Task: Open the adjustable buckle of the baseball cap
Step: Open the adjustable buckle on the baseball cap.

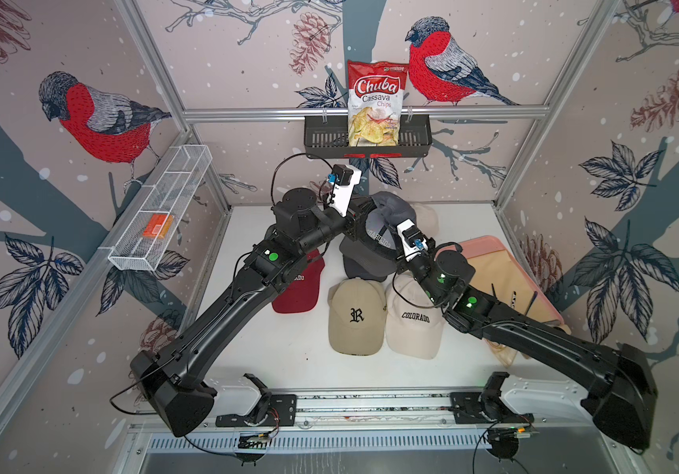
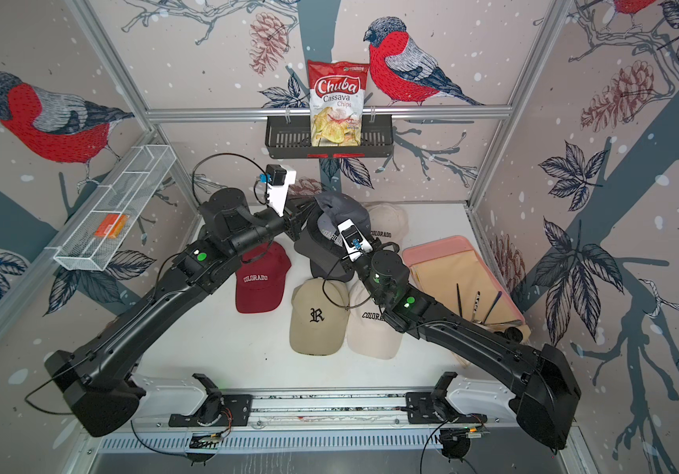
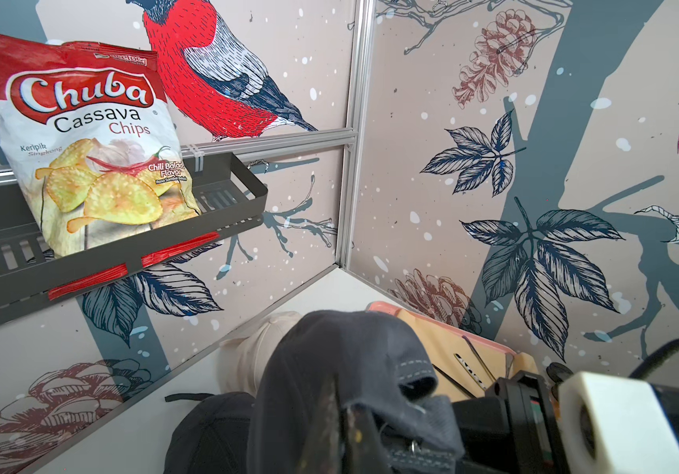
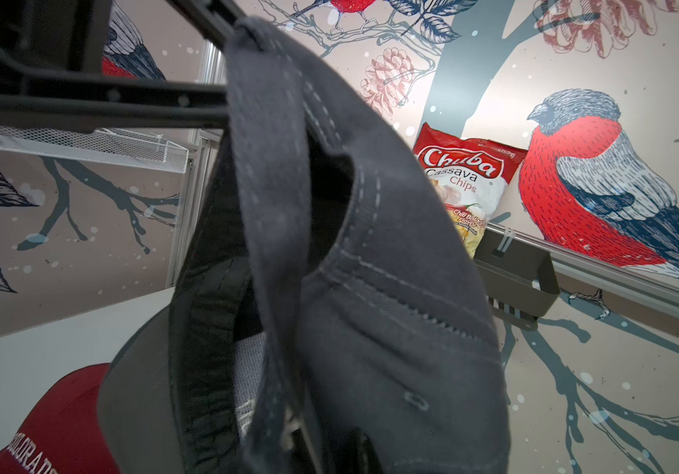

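Left fingers [image 4: 165,104] clamp the raised grey cap [image 1: 393,206]; right fingers hide in its folds, grip untellable; a hard tug could strip the cap free.

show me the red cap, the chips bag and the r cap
red cap [image 2: 256,278], a top view, on its lettering
chips bag [image 1: 375,98], a top view, middle of front
R cap [image 1: 357,316], a top view, embroidered letter

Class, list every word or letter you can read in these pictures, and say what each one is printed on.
"Chuba Cassava Chips": chip bag.
"Keripik Singkong", "Chili Balado Flavor": same bag; finer print too small.
"COLORADO": red cap, near cream cap, far cream cap.
"R": tan cap.
Dark grey cap: lettering partly hidden.
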Controlling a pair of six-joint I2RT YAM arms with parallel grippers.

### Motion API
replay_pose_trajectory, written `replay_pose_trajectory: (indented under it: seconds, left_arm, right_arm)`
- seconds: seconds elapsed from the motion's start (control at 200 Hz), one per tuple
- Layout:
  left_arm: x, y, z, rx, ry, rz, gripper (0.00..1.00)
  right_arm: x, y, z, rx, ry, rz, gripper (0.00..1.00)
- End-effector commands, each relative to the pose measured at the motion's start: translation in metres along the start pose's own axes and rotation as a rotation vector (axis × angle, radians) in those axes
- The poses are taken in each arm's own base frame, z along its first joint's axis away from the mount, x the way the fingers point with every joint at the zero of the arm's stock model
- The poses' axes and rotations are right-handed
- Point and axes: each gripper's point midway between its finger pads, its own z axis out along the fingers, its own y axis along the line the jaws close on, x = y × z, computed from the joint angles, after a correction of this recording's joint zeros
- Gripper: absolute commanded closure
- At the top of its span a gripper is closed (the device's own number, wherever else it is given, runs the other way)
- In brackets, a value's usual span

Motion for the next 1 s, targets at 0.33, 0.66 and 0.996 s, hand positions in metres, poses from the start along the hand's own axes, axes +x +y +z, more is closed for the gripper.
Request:
replay_pose_trajectory:
  seconds: [0.33,0.66,0.996]
  left_arm:
    - [0.023,0.005,0.001,-0.012,-0.032,-0.057,1.0]
    - [0.051,0.005,-0.002,-0.012,0.01,-0.094,1.0]
    - [0.064,-0.005,0.001,0.053,0.035,-0.112,0.84]
  right_arm:
    - [-0.038,-0.044,-0.024,0.209,-0.159,0.106,1.0]
    - [-0.044,-0.055,-0.029,0.25,-0.182,0.142,1.0]
    - [-0.047,-0.059,-0.032,0.237,-0.202,0.226,1.0]
